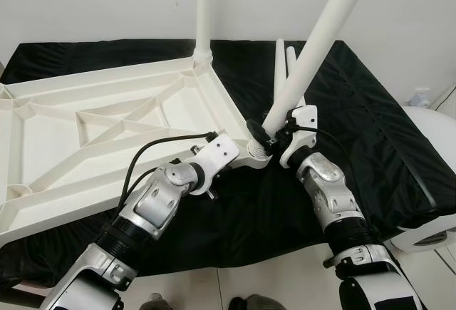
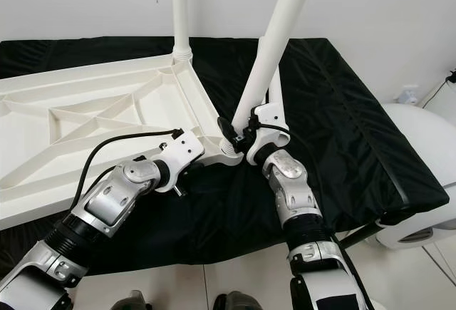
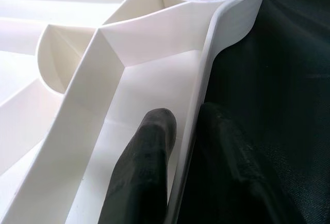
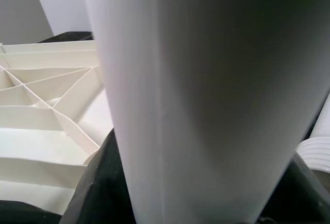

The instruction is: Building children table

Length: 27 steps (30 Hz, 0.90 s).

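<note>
A white tabletop (image 1: pixel 107 125) lies upside down on a black cloth (image 1: pixel 370 132), ribs up. One leg (image 1: pixel 204 11) stands in its far corner. A second leg (image 1: pixel 313 46) leans at the near right corner, clamped by the right gripper (image 1: pixel 267 137). The left gripper (image 3: pixel 185 131) pinches the tabletop's rim near that corner.

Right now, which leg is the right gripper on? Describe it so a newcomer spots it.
Start at the white tabletop lying upside down on the black cloth. At its near corner, a long white leg leans rightward, clamped at its base by the right gripper. The far-corner leg stands upright; two spare legs lie loose behind.
</note>
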Available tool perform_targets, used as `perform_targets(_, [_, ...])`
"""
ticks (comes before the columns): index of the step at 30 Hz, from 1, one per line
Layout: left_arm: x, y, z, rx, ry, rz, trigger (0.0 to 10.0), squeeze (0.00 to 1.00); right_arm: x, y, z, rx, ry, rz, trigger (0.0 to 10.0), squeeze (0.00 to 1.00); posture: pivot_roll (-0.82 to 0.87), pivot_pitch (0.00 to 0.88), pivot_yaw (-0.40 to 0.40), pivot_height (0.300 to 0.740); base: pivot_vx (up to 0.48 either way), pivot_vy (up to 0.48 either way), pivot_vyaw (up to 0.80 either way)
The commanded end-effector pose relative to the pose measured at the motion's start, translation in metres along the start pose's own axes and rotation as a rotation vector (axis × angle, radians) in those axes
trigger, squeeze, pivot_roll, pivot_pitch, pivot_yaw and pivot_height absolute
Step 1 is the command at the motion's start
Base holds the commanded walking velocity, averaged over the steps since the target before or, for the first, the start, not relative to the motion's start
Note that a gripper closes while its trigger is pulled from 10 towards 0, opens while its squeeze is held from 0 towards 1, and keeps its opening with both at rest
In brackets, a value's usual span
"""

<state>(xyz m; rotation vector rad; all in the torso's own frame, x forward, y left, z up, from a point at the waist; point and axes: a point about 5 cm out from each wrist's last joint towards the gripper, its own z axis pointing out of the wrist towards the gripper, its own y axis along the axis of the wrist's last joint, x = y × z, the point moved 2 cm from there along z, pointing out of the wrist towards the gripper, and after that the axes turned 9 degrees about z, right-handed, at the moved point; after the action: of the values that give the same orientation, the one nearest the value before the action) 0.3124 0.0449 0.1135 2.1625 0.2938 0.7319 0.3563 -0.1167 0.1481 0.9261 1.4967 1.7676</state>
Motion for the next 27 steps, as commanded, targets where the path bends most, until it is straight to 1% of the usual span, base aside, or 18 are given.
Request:
perform_targets(1, [-0.011,-0.003,-0.002,-0.003,-0.09,0.019,10.0,0.0,-0.005,-0.004,-0.002,0.054,0.018,0.004,10.0,0.0,0.02,0.026,-0.063,0.74,0.0,0.0,0.0])
perform_targets(6, [-0.012,-0.003,-0.005,-0.007,-0.094,0.022,10.0,0.0,-0.006,-0.002,-0.003,0.076,0.05,-0.018,10.0,0.0,0.02,0.025,-0.065,0.74,0.0,0.0,0.0])
perform_targets(9, [-0.014,-0.005,-0.011,-0.015,-0.104,0.021,10.0,0.0,-0.008,-0.001,-0.006,0.105,0.081,-0.043,10.0,0.0,0.02,0.025,-0.065,0.74,0.0,0.0,0.0])
perform_targets(11, [-0.015,-0.006,-0.013,-0.019,-0.112,0.023,10.0,0.0,-0.009,-0.003,-0.007,0.132,0.089,-0.035,10.0,0.0,0.02,0.024,-0.064,0.74,0.0,0.0,0.0])
perform_targets(14, [-0.016,-0.007,-0.016,-0.02,-0.117,0.027,10.0,0.0,-0.011,-0.005,-0.008,0.155,0.089,-0.035,10.0,0.0,0.02,0.025,-0.065,0.74,0.0,0.0,0.0])
perform_targets(18, [-0.017,-0.009,-0.019,-0.019,-0.125,0.034,10.0,0.0,-0.02,-0.007,-0.008,0.202,0.061,-0.04,10.0,0.0,0.02,0.022,-0.07,0.74,0.0,0.0,0.0])
perform_targets(19, [-0.017,-0.009,-0.019,-0.019,-0.125,0.034,10.0,0.0,-0.02,-0.007,-0.008,0.202,0.061,-0.04,10.0,0.0,0.02,0.022,-0.07,0.74,0.0,0.0,0.0])
perform_targets(23, [-0.018,-0.009,-0.02,-0.022,-0.128,0.038,10.0,0.0,-0.017,-0.007,-0.008,0.202,0.091,-0.097,10.0,0.0,0.02,0.02,-0.073,0.74,0.0,0.0,0.0])
perform_targets(25, [-0.018,-0.009,-0.02,-0.022,-0.128,0.038,10.0,0.0,-0.017,-0.007,-0.008,0.202,0.091,-0.097,10.0,0.0,0.02,0.02,-0.073,0.74,0.0,0.0,0.0])
perform_targets(26, [-0.018,-0.009,-0.021,-0.025,-0.129,0.041,10.0,0.0,-0.013,-0.006,-0.008,0.18,0.102,-0.125,10.0,0.0,0.02,0.017,-0.077,0.74,0.0,0.0,0.0])
perform_targets(27, [-0.018,-0.009,-0.021,-0.025,-0.129,0.041,10.0,0.0,-0.013,-0.006,-0.008,0.18,0.102,-0.125,10.0,0.0,0.02,0.017,-0.077,0.74,0.0,0.0,0.0])
